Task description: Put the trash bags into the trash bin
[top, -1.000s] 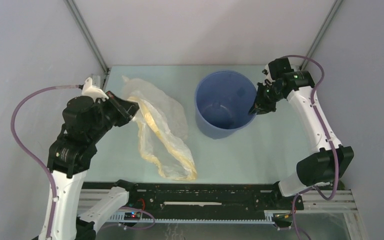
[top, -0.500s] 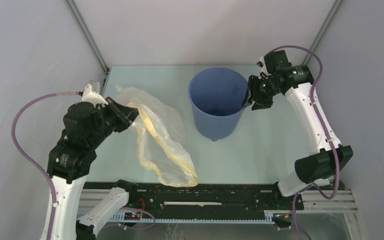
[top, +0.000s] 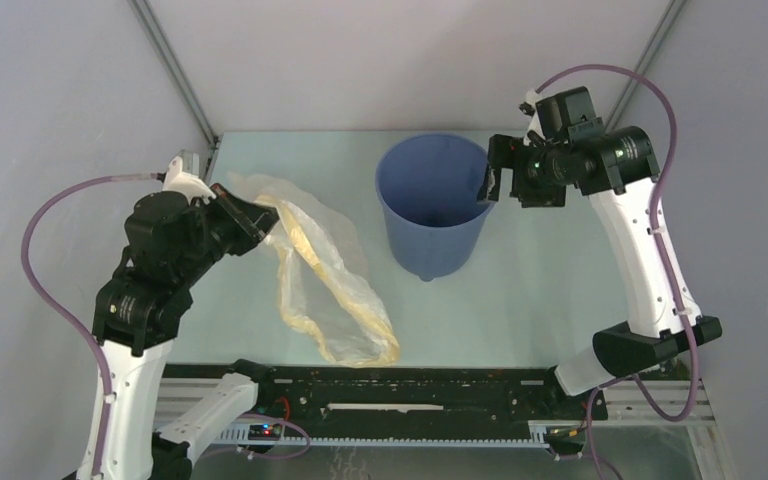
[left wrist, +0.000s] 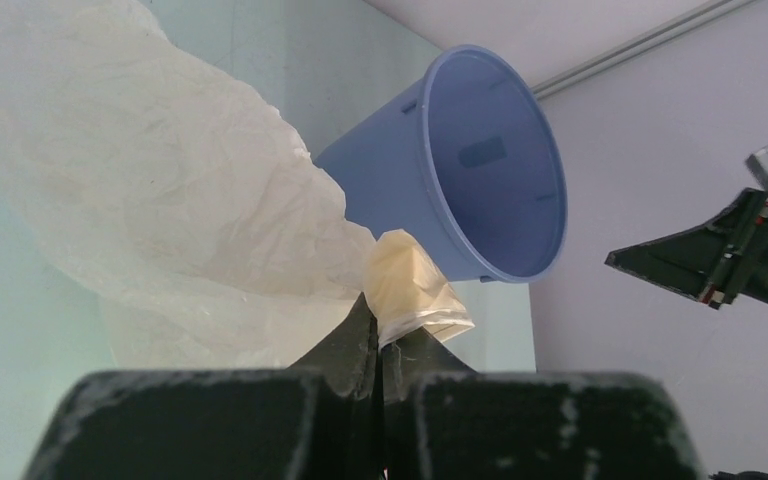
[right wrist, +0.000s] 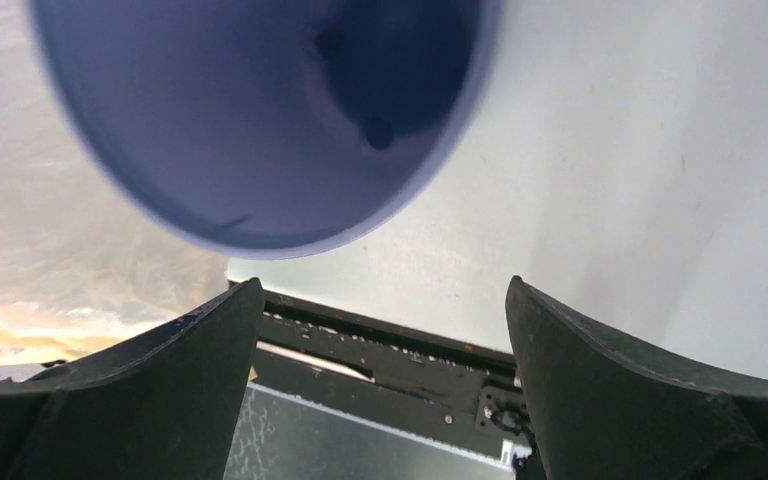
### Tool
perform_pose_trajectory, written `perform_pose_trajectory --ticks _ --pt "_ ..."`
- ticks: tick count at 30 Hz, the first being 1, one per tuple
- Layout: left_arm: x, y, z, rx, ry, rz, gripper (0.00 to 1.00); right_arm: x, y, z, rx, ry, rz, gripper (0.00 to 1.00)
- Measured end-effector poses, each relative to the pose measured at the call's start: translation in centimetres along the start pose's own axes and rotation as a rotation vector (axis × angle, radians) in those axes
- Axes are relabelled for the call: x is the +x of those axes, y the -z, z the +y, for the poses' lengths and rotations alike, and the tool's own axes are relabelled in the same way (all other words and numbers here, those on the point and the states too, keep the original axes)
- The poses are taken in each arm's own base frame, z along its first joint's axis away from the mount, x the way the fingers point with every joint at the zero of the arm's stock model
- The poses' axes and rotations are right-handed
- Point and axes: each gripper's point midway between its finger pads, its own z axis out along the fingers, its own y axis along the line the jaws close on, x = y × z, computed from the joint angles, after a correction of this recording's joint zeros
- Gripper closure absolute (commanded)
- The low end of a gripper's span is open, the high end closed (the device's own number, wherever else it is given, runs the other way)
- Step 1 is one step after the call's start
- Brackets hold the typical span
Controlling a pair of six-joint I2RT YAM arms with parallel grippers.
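Trash bags (left wrist: 160,180) lose one corner inside the clamped left gripper (left wrist: 375,312).

Right gripper (top: 492,170) let go of bin (top: 438,225) rim, jaws now wide, backed off toward upper right. Bin shifted slightly left, less tilted.

The mouth of the trash bin (top: 432,205) gapes free from above and bare table (top: 540,300) lies in front of it, but the trash bag (top: 325,270) sprawls to its left and the right gripper (top: 493,178), jaws spread wide, hangs just beside its right rim.
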Motion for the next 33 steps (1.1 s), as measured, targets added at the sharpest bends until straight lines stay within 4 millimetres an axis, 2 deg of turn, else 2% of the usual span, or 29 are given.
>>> perform_pose_trajectory --ticks 4,7,10,12,15,18,22,26,29,33 --pt "0.0 0.3 -0.2 0.008 0.015 -0.003 1.0 -1.1 2.6 3.5 -0.036 0.104 -0.088 0.0" --pt "0.0 0.3 -0.3 0.011 0.024 -0.001 1.0 -0.7 4.2 8.3 -0.129 0.22 -0.137 0.0" --pt "0.0 0.4 -0.6 0.02 0.039 0.003 1.0 1.5 4.8 13.7 -0.253 0.351 -0.133 0.0" --pt "-0.1 0.5 -0.9 0.031 0.047 0.006 1.0 4.1 4.7 18.1 -0.361 0.451 -0.103 0.0" --pt "-0.1 0.5 -1.2 0.04 0.061 0.011 1.0 7.6 4.0 22.9 -0.501 0.543 -0.055 0.0" --pt "-0.3 0.4 -1.7 0.05 0.076 0.019 1.0 10.7 2.8 26.1 -0.606 0.598 -0.011 0.0" --pt "-0.7 0.1 -2.1 0.056 0.122 0.014 1.0 13.3 0.4 28.9 -0.671 0.633 -0.027 0.0" --pt "-1.2 0.0 -2.9 0.086 0.177 0.015 1.0 15.1 -3.0 29.4 -0.665 0.627 -0.065 0.0" --pt "-1.5 -0.2 -3.5 0.112 0.212 0.021 1.0 15.1 -4.3 29.5 -0.641 0.616 -0.095 0.0" --pt "-1.7 -0.4 -4.0 0.135 0.252 0.029 1.0 13.6 -3.7 30.3 -0.647 0.598 -0.179 0.0"
